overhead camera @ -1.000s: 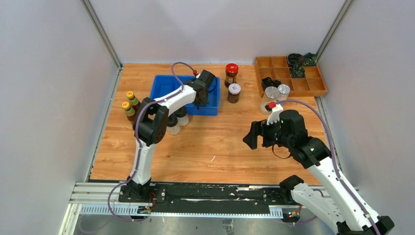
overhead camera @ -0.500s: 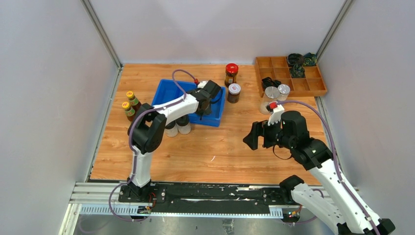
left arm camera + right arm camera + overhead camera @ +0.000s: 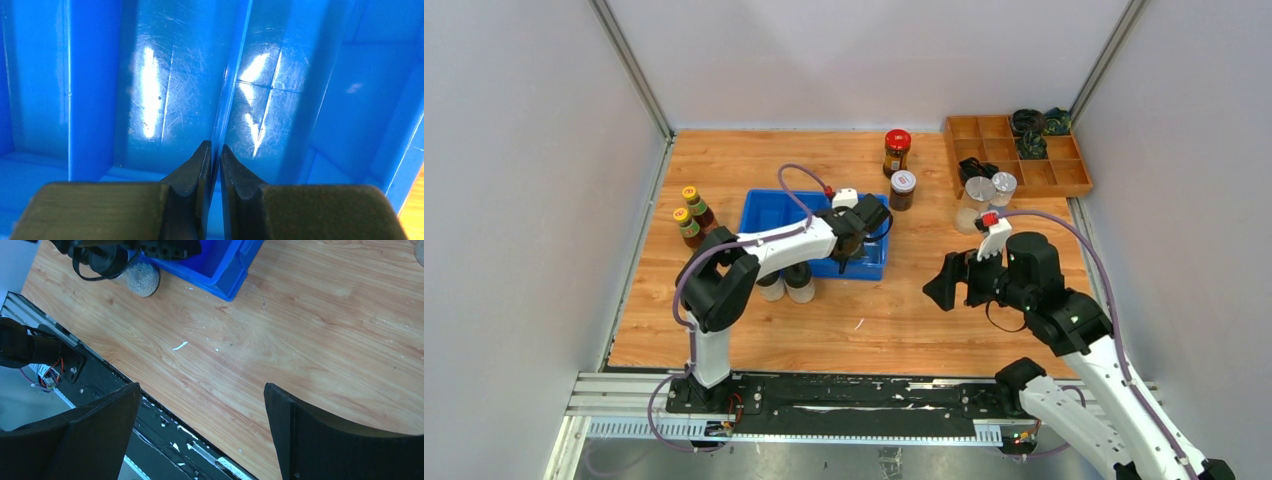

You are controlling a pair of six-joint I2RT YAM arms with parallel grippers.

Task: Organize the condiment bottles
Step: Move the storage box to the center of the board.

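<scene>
At the right end of the blue bin (image 3: 774, 212) the left gripper (image 3: 861, 232) is pressed together on a thin upright blue edge; the left wrist view shows a fingertip on each side of it, though whether it is the outer wall or an inner rib I cannot tell. The step looks like placing the bin so it can take the bottles. To do it well, slide the bin flat on the wood rather than tipping it, and go slowly: the two black-lidded shakers (image 3: 786, 284) stand just beside its near wall, under the left forearm, and could be knocked over.

The right gripper (image 3: 944, 285) hangs spread wide over bare table, holding nothing.

None of the bottles is in the bin. The two yellow-capped sauce bottles (image 3: 691, 215) stand to its left, the red-lidded jar (image 3: 897, 152) and white-lidded dark jar (image 3: 902, 189) behind its right corner, and the two silver-lidded jars (image 3: 991, 189) touch the wooden tray (image 3: 1064, 186).

The wooden tabletop (image 3: 874, 320) is smooth, with small white flecks; plain grey panels close it on three sides
</scene>
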